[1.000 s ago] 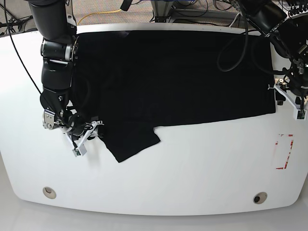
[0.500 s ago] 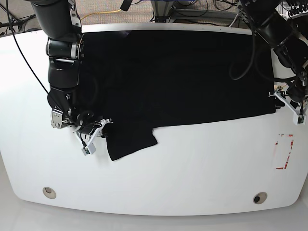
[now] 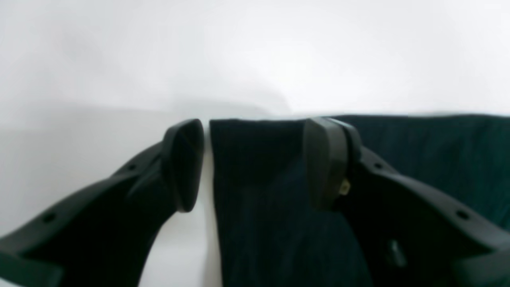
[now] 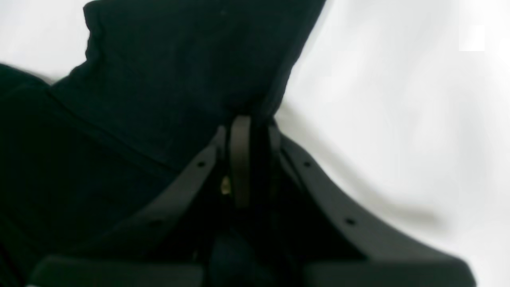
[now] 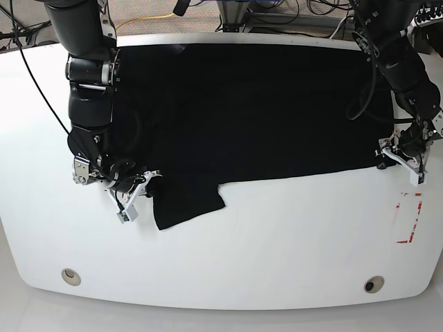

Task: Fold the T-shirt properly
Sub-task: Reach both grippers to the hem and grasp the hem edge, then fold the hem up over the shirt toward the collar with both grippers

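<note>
The large black short-sleeved cloth T-shirt (image 5: 249,111) lies spread flat over the far half of the white round-cornered table (image 5: 277,235), plain black side up, so any print is not visible. One sleeve (image 5: 187,200) sticks out from the shirt's near edge toward the table's front.

The right gripper (image 4: 249,131) sits at the edge of that sleeve. In the right wrist view its two dark fingers (image 4: 239,159) are pressed together with black fabric caught between them, and the cloth still lies on the table around the pinch. That suggests the grip is there to lift the sleeve side so it can be carried over the shirt's body.

The left gripper (image 3: 255,159) is at the shirt's other end, at the corner where the near edge meets the side hem. Its fingers (image 3: 183,163) stand wide apart and straddle the corner: one pad hangs above bare table just beside the hem, the other over the cloth. It grips nothing yet. The placement seems meant to take the matching corner, so both ends of the near edge could rise together and the fold stay straight.

The fold itself appears not yet begun; the shirt is a single flat layer. The thin fabric may slip out when pulled.
</note>
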Tool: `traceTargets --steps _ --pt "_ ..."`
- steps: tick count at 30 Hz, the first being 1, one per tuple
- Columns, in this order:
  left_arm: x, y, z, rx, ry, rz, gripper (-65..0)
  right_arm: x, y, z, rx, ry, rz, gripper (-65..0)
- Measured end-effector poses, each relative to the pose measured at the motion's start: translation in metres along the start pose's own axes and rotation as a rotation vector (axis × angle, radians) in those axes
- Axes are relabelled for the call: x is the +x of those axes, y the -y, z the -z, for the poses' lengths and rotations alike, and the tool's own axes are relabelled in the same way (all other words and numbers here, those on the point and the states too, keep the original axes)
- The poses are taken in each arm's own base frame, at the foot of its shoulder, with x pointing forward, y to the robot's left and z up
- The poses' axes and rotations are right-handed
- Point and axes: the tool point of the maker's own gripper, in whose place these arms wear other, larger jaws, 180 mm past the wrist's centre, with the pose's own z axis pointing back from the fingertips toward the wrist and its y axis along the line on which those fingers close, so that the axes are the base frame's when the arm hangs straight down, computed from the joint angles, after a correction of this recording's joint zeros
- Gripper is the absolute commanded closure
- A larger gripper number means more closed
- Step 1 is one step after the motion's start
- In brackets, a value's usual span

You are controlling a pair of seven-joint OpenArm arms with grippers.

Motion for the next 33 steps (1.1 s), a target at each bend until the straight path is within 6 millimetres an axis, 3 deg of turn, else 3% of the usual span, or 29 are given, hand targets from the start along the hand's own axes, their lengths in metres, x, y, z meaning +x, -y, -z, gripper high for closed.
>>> traceTargets --steps 4,8,10,15,22,27,33 --pt "0.000 0.001 0.001 -0.009 0.008 -0.007 -32.2 0.000 0.000 0.000 0.000 0.001 0.001 -4.4" --pt "-0.001 0.001 0.000 -0.006 0.003 -0.002 -7.1 0.000 0.000 0.000 0.000 0.001 0.002 -4.1" --pt "-0.003 0.000 0.000 -0.004 -0.002 -0.001 -1.3 0.000 0.000 0.000 0.000 0.001 0.001 -4.1" --pt "-0.004 0.001 0.000 -0.004 -0.008 -0.001 -0.6 0.001 0.000 0.000 -0.001 0.002 0.000 0.0" --pt "0.000 0.001 -0.003 0.002 -0.011 0.015 -0.6 0.007 -0.001 -0.013 -0.036 -0.064 -0.101 0.0" --pt "0.019 0.006 -0.011 0.018 0.038 0.057 -0.4 0.039 -0.007 -0.031 -0.068 -0.017 -0.196 0.0" --pt "0.021 0.017 -0.021 -0.011 0.006 0.147 -0.4 0.050 -0.015 -0.053 -0.120 -0.025 -0.295 0.0"
